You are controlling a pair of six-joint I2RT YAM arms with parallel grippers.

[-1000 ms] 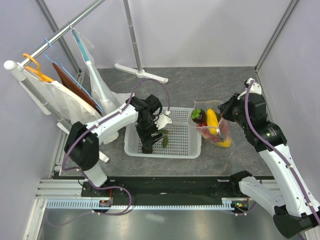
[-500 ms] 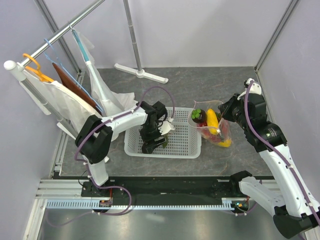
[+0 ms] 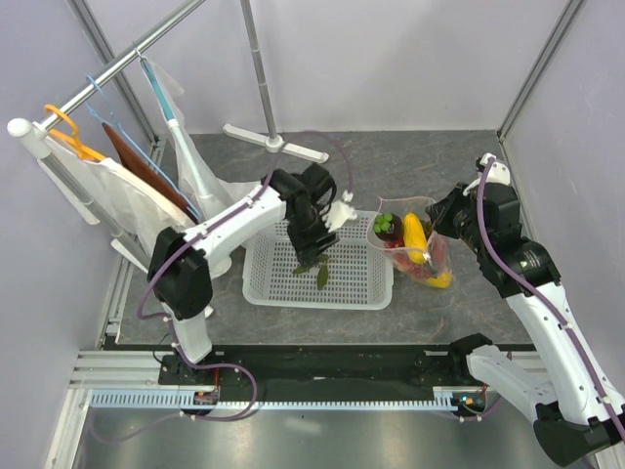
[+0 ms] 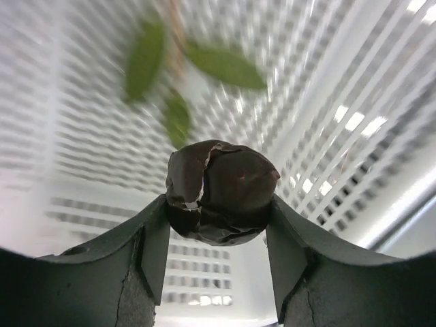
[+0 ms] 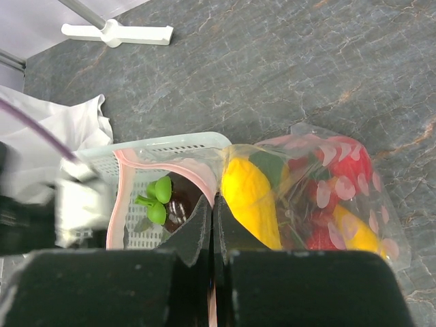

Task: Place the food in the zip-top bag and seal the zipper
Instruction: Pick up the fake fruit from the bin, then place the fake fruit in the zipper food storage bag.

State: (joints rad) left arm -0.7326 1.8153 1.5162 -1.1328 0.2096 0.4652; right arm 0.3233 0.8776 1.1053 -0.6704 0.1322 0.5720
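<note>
left gripper [image 4: 218,212]: jaws part-closed, clamped on dark mangosteen [image 4: 221,187], above white basket [image 3: 354,285] holding green leaves [image 4: 225,65] | right gripper [image 5: 212,208]: pinched tight on zip-top bag [image 5: 327,197] mouth rim; bag of fruit touching the basket's right side

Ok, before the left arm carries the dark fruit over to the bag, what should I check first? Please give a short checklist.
1. The mangosteen is clamped between the left jaws: ok.
2. The green leaves are out of the grip and lie in the basket: ok.
3. The right jaws are shut on the rim of the zip-top bag: ok.
4. The bag mouth is open, with the zipper strips apart: ok.
5. There is room inside for one more fruit: cannot tell.
</note>
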